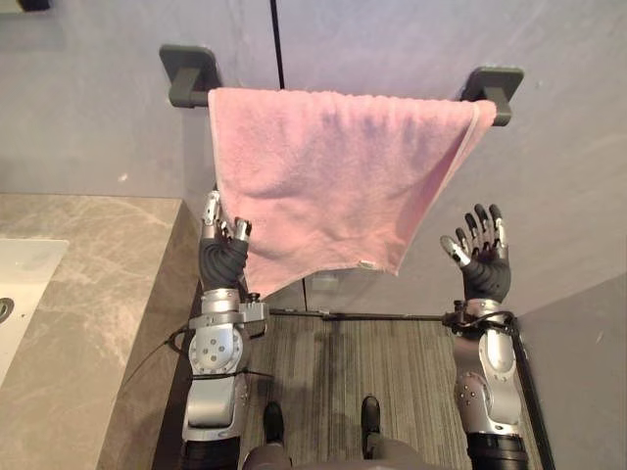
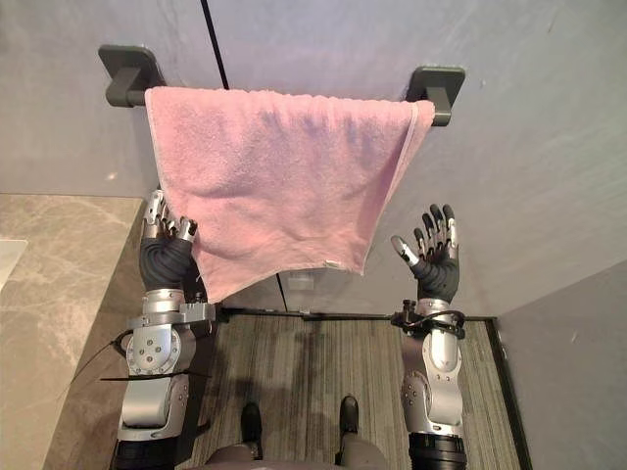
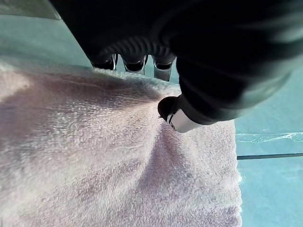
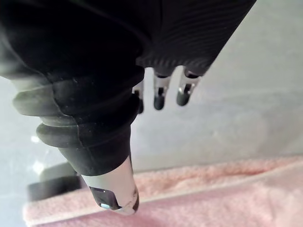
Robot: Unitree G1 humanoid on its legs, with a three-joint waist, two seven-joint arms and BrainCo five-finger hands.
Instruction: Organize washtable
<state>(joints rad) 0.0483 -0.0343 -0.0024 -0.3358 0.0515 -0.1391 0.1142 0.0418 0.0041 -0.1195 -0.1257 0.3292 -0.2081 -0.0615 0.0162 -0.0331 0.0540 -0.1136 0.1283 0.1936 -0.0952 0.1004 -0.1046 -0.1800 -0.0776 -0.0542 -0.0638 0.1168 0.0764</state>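
Below the pink towel [image 1: 333, 176], a grey striped floor [image 1: 382, 357] is seen. To the left of the towel and lower than it, a marble countertop [image 1: 98, 294] is found, and a white basin [image 1: 22, 279] is set into its far left part.

The left hand [image 1: 223, 253] is raised at the towel's left edge, close to the lower left corner, and the cloth is touched by it. Whether the cloth is clamped by this hand or only touched cannot be told.

The right hand [image 1: 482, 253] is held up to the right of the towel's lower right corner. It is apart from the cloth. Its fingers [image 1: 478, 223] are spread and straight, pointing upward, and nothing is held in it.

The towel is draped over a dark grey towel bar [image 1: 495, 86] and almost the whole length between the two brackets is covered by it. It hangs not quite evenly: the right edge runs slanted inward, and the lower left corner is the lowest point. A small white label [image 1: 367, 264] is seen on the bottom edge.

Behind the towel, a plain grey wall [image 1: 98, 117] is seen, and a thin dark vertical seam [image 1: 276, 39] runs down it above the towel.
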